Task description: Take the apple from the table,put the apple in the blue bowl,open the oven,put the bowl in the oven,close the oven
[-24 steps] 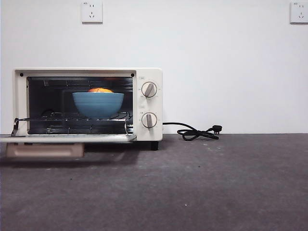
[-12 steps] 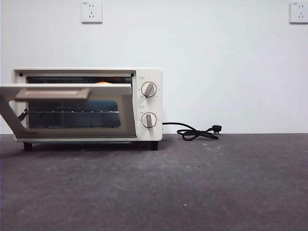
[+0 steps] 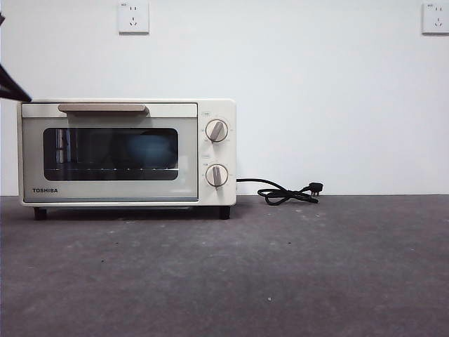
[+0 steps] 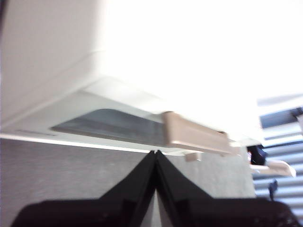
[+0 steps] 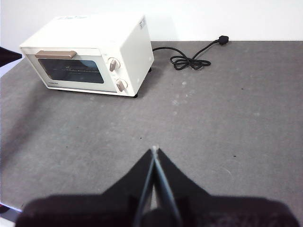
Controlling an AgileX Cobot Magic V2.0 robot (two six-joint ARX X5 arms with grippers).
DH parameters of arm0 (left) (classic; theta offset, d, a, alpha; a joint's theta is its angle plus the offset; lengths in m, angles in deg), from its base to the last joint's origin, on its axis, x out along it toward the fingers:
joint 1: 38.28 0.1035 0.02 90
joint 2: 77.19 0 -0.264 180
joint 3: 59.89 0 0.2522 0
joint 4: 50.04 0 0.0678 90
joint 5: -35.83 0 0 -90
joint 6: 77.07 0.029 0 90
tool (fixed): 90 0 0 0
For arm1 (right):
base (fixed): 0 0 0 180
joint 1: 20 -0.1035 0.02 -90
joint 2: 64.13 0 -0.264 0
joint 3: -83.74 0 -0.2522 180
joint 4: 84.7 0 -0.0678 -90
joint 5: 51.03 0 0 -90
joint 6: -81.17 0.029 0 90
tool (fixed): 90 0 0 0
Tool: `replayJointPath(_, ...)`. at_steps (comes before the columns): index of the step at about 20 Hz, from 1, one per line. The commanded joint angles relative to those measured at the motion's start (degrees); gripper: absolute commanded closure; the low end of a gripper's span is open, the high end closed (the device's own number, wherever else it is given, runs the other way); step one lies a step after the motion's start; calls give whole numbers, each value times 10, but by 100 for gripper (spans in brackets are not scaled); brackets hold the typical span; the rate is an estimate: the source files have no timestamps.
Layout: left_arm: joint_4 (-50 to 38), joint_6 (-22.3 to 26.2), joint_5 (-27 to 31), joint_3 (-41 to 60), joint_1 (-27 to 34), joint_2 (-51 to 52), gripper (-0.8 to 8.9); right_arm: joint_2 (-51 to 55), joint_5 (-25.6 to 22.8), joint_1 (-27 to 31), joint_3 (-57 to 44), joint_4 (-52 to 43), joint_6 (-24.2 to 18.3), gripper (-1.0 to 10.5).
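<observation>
Both grippers are pressed together, holding nothing. Left gripper (image 4: 155, 152) hovers near the shut oven (image 3: 126, 151); bowl (image 3: 149, 149) shows dimly inside.

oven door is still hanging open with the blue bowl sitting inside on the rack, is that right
Not quite. The oven door is shut, flush against the front with its bar handle at the top, as the front view shows. The rest holds: the blue bowl sits inside on the rack, dimly visible through the dark glass. The left hand is near the handle, jaws together.
</observation>
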Motion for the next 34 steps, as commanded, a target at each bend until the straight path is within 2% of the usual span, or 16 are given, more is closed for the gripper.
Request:
replayJointPath(1,-3,-2,-23,-2,-7,-2,821,2,-4,0,-3,14,5,948)
replayJointPath(6,17,4,-56,-2,-22,-1,821,2,-46,0,-3,14,10,946)
replayJointPath(8,42,33,-71,-2,-28,3,821,2,-66,0,-3,14,10,946)
replayJointPath(12,123,144,-66,-2,-44,23,819,2,-89,0,-3,14,10,946)
replayJointPath(16,216,261,-38,-2,-66,52,818,2,-91,0,-3,14,10,946)
replayJointPath(19,271,315,-10,-2,-84,78,818,2,-91,0,-3,14,10,946)
replayJointPath(21,296,333,7,-2,-94,97,818,2,-91,0,-3,14,10,946)
replayJointPath(29,339,324,132,-2,-150,228,819,2,-91,0,-3,14,10,946)
replayJointPath(31,339,308,192,-2,-177,296,819,2,-91,0,-3,14,10,946)
replayJointPath(34,325,249,297,-2,-214,410,818,2,-91,0,-3,14,10,946)
